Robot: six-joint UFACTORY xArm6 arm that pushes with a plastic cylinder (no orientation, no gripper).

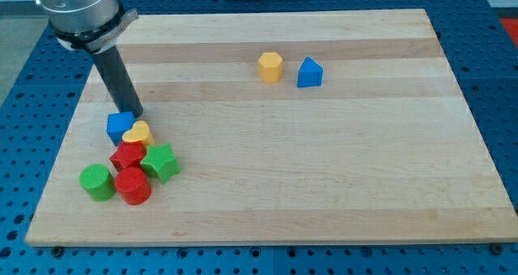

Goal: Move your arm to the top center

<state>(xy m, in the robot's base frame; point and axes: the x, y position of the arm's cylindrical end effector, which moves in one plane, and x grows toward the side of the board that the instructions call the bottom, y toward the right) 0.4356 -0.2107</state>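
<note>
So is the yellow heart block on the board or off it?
On. The yellow heart block lies on the wooden board, touching the blue block.

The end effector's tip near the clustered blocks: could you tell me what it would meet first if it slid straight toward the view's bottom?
My tip sits just above the blue block and the yellow heart-shaped block. Sliding straight down the view, it would probably strike the blue block first, perhaps clipping the yellow heart; depth is hard to judge.

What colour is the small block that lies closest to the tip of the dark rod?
Blue: the blue cube-like block, seen in the camera view, beside my tip.
</note>
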